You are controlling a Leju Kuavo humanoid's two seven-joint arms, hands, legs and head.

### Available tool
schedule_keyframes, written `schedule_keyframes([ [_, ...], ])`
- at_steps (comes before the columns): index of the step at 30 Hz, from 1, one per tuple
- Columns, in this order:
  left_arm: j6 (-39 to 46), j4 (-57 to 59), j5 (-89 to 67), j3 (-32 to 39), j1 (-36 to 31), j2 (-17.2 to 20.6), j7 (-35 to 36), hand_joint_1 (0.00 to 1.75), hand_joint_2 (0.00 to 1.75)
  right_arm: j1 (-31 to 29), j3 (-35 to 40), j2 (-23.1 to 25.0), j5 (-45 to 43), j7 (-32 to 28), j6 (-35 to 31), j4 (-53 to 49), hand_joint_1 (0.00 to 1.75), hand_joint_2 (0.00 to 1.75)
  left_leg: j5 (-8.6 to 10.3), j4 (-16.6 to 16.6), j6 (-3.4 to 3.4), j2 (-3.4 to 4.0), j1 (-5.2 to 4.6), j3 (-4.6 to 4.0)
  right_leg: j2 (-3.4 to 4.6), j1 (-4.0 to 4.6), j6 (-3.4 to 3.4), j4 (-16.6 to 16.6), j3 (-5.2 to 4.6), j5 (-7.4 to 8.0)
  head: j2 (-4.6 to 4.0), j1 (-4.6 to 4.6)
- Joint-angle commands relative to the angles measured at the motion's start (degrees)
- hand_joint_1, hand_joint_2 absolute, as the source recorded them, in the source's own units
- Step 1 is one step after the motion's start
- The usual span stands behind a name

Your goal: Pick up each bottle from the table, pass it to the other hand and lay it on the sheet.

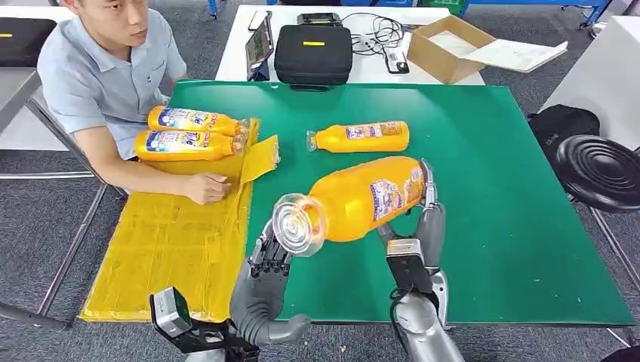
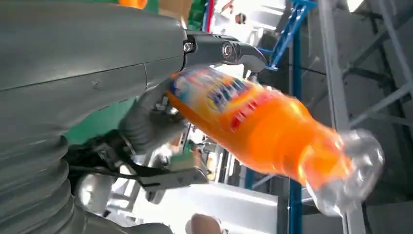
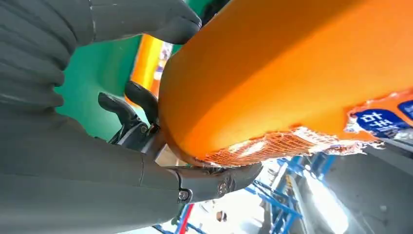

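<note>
Holding the orange plastic juice bottle [image 1: 355, 202] above the green table [image 1: 513, 226], my right hand [image 1: 423, 226] has its fingers clamped round the base. I judge the handover under way: my left hand [image 1: 270, 253] sits under the clear neck (fingers' state I cannot tell). Next, left must grip before right releases, then reach the yellow sheet [image 1: 173, 249].
</note>
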Motion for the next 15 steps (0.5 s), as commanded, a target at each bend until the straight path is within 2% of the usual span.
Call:
schedule_keyframes([
  [1,5.89,1.37,-5.51,-2.91,-2.53,1.44,-1.86,0.0,1.75,-3.75,2.22,0.98,1.29,0.0,0.04,9.17,1.75,1.75,-0.01,-0.05,0.01,0.08,0.0,0.12,0.01,0.02,-0.08,-0.04,0.09,0.01,0.0,0.0],
  [5,10.92,2.05,-9.81,-4.33,-3.54,1.56,-3.89,0.0,1.75,-3.75,4.88,1.65,3.15,0.0,0.76,10.42,1.75,1.75,-0.02,-0.07,0.01,0.08,0.03,0.19,-0.02,0.06,-0.13,-0.08,0.17,0.0,0.0,0.02],
  [9,15.92,3.85,-11.9,-5.24,-4.58,1.38,-2.74,0.0,1.75,-3.94,7.9,1.76,5.51,0.32,0.15,10.43,1.75,1.75,-0.01,-0.06,0.0,0.1,0.0,0.15,0.02,0.03,-0.1,-0.05,0.11,0.01,0.0,0.0],
  [12,23.19,5.85,-17.37,-6.52,-5.51,1.35,-3.05,0.0,1.75,-3.32,10.57,1.1,6.84,0.97,-0.19,8.53,1.75,1.75,0.01,-0.07,0.02,-0.01,-0.01,0.14,-0.09,0.01,-0.1,-0.05,0.12,0.0,0.0,0.0],
  [15,25.27,6.5,-18.19,-7.0,-6.07,1.11,-3.27,0.0,1.75,-3.36,12.74,0.73,8.47,1.43,-0.58,7.55,1.75,1.75,0.0,-0.07,0.01,0.06,-0.01,0.14,-0.03,0.02,-0.09,-0.06,0.11,0.01,0.0,0.0],
])
